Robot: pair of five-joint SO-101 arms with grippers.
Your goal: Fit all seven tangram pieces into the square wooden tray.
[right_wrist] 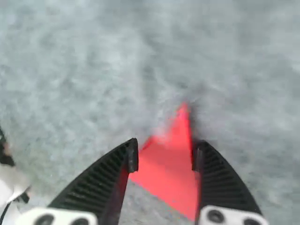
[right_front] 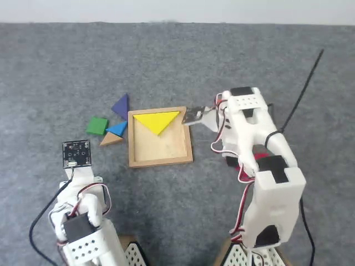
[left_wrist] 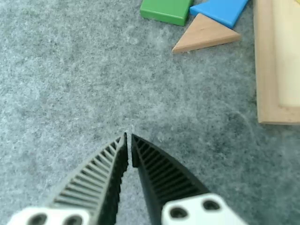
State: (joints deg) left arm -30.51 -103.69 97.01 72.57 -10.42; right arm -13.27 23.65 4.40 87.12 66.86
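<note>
Six pieces counted. One yellow triangle (right_front: 156,120) lies inside the square wooden tray (right_front: 133,139), against its far edge. Four lie on the grey felt (right_front: 66,66) just left of the tray: one dark blue triangle (right_front: 121,105), one green square (right_front: 97,125), one light blue piece (right_front: 117,128) and one tan triangle (right_front: 110,139). The last three are bunched together.

The right gripper (right_wrist: 164,154) has its open fingers around one red triangle (right_wrist: 169,164), on the felt.

The left gripper (left_wrist: 129,138) has its fingers pressed together on nothing, above bare felt near the tan triangle.

Yellow triangle (right_front: 157,121) lies in wooden tray (right_front: 163,147), red triangle (right_wrist: 168,161) outside.
</note>
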